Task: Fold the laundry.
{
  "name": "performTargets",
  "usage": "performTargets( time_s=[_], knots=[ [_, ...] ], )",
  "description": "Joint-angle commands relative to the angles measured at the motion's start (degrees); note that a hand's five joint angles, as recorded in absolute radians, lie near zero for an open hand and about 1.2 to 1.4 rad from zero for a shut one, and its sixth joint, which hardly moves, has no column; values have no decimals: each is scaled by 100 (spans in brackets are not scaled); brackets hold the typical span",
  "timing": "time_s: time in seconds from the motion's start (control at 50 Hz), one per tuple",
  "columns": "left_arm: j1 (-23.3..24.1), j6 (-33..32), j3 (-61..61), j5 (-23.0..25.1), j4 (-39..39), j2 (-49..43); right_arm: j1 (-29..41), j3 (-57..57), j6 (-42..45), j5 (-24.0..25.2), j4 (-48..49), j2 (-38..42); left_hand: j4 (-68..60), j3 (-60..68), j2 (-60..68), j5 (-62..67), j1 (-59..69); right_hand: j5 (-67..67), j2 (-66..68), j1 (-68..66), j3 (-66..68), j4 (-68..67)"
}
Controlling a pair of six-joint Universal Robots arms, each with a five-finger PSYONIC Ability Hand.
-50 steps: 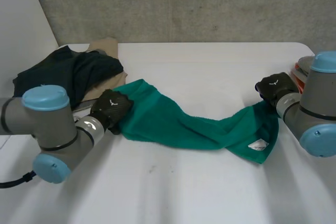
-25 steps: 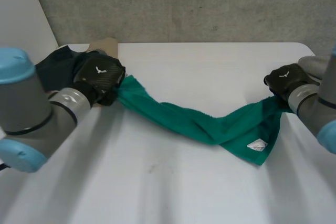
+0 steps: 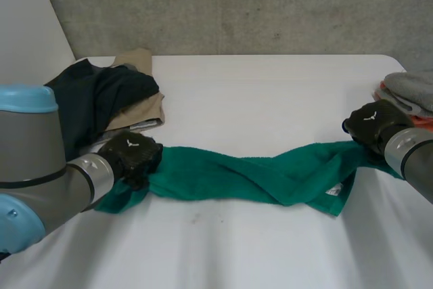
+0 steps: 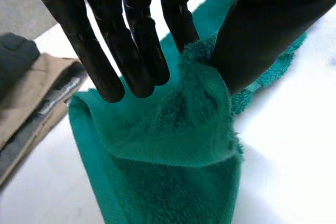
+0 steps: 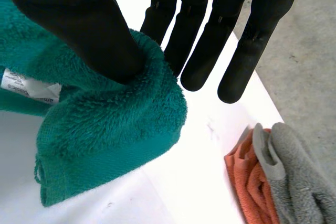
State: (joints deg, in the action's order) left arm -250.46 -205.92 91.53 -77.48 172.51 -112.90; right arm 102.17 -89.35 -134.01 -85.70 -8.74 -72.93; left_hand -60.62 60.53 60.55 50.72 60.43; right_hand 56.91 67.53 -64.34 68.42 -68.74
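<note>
Since half a second ago my left hand (image 3: 132,157) has swung from the dark pile (image 3: 95,96) at 10 o'clock down to about 8 o'clock, dragging its end of the towel (image 3: 250,179) with it. The right hand (image 3: 372,125) has shifted and risen a little, staying near 3 o'clock. The towel, which sagged in a V between them, now lies drawn out as a twisted green band across the near half of the table (image 3: 257,93), running from 8 to 3 o'clock.

On the left wrist camera I see the thumb pressing a bunched fold of towel against one finger, the other fingers straight and just clear of the cloth: a pinch on that end. On the right wrist camera it's the same. The thumb is sunk into the towel's folded corner with a finger behind it, and the remaining fingers are straight over bare table.

A white label (image 3: 331,191) shows on the towel close to the right hand. The dark pile sits on a tan cloth (image 3: 145,107) at 10 o'clock, apart from the towel. Past the right hand's fingertips, a grey cloth (image 5: 299,171) lies on an orange cloth (image 5: 247,177) at the table's 3 o'clock edge.
</note>
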Motion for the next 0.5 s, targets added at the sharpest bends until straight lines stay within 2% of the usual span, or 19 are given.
performTargets(
  time_s=[0.02, 0.28, 0.5],
  knots=[
    [24, -1, 5, -4, 55, -118, 13, -12, -2, -8, 22, 77, -612, 620, 619, 602, 630, 1309, 1247, -1566, 1158, -1126],
    [103, -10, 32, -48, -16, 268, 48, -82, -2, -16, 127, 183, -292, 301, 299, 283, 311, 1309, 1247, -1566, 1158, -1126],
    [77, -27, -109, -48, -7, 128, 57, -126, -2, -25, 145, 288, -124, 132, 131, 114, 142, 1309, 1247, -1566, 1158, -1126]
  ],
)
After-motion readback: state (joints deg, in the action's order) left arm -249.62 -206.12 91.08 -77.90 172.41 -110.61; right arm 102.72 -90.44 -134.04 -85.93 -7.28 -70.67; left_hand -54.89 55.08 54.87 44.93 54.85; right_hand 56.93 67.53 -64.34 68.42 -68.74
